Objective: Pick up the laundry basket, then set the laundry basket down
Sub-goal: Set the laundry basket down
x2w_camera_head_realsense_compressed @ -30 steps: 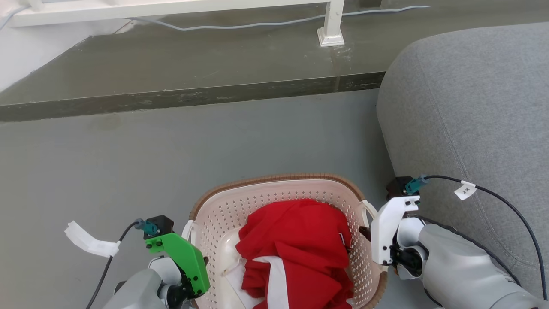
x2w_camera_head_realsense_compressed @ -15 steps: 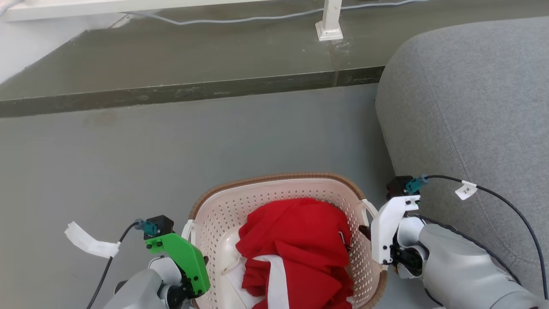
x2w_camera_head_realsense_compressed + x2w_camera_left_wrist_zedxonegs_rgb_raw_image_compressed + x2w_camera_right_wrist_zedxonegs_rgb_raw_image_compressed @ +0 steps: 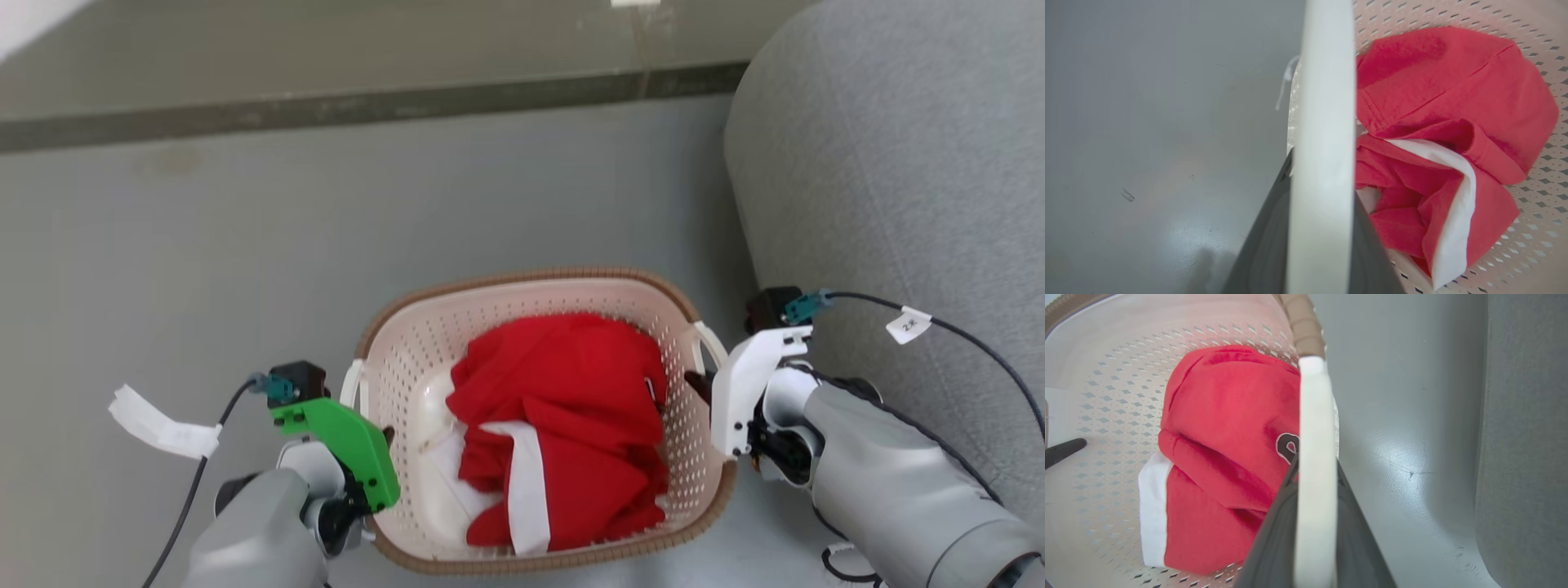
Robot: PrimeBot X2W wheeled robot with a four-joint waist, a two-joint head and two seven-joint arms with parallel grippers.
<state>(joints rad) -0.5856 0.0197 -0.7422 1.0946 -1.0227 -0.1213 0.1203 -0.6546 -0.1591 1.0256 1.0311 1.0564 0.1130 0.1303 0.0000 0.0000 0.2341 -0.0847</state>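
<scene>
The left fingers (image 3: 1265, 245) and right fingers (image 3: 1274, 539) are closed on the white loop handles (image 3: 1323, 102) of the cream-white perforated plastic laundry basket (image 3: 424, 359). Its contact with the grey floor (image 3: 326, 229) is hidden. Red-and-white cloth (image 3: 571, 408) is heaped inside, and a grey sofa (image 3: 898, 163) is seen near its right.

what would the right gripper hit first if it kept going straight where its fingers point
The white loop handle of the laundry basket, clamped between the fingers of the right gripper. Beyond it, probably the basket's side wall, then the grey floor, though depth is unclear.
</scene>
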